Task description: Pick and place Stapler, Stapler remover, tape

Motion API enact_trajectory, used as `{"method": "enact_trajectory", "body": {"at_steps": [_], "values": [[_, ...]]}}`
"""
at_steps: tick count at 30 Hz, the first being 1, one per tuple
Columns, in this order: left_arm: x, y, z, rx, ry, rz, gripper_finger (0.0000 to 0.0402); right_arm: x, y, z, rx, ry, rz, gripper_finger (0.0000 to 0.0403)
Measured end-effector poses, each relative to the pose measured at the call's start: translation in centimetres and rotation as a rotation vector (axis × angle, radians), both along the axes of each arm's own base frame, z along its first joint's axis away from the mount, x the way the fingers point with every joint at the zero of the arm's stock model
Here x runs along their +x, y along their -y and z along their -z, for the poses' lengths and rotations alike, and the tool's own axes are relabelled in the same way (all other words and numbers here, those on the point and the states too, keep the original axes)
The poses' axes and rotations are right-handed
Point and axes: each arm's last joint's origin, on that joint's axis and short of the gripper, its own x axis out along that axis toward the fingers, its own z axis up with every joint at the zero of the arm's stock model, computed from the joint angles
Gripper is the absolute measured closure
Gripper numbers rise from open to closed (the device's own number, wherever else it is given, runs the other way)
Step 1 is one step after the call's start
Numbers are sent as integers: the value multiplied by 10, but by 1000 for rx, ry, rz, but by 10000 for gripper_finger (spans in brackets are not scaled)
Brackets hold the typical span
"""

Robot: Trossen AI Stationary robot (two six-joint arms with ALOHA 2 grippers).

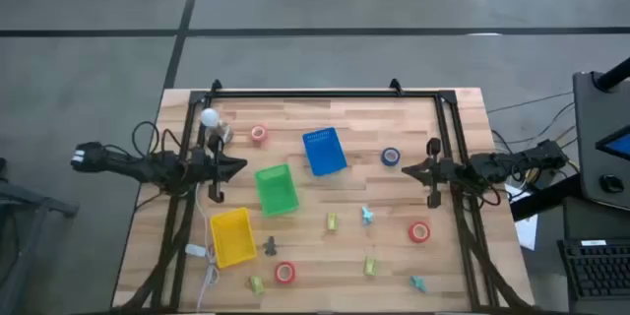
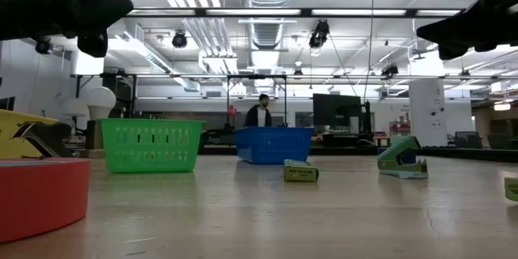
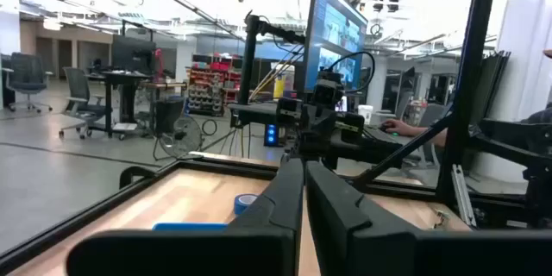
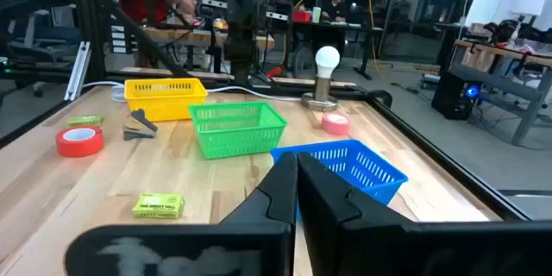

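Both end effectors, left (image 1: 239,166) and right (image 1: 408,170), hover closed and empty above the tabletop (image 1: 453,256); tape rolls (image 1: 419,231) lie scattered; small staplers (image 1: 332,220) are hard to distinguish; the low view crops the nearest red roll (image 2: 40,194).

In the low view we see the nearest red tape roll (image 2: 40,194) cut off at the picture's left edge. The small items near the table's (image 1: 463,256) front edge (image 1: 369,267) are too small to identify. The blue tape (image 3: 245,203) is partly hidden behind the left gripper's fingers (image 3: 276,216).
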Motion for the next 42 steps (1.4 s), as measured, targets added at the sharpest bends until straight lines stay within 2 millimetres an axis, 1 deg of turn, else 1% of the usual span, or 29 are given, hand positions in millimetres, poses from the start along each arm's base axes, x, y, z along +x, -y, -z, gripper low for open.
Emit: {"method": "enact_trajectory", "body": {"at_steps": [38,42], "values": [[0,0,0,0,0,0,378,0,0,0,0,0,0,394],[0,0,0,0,0,0,378,0,0,0,-44,-3,-1,394]]}}
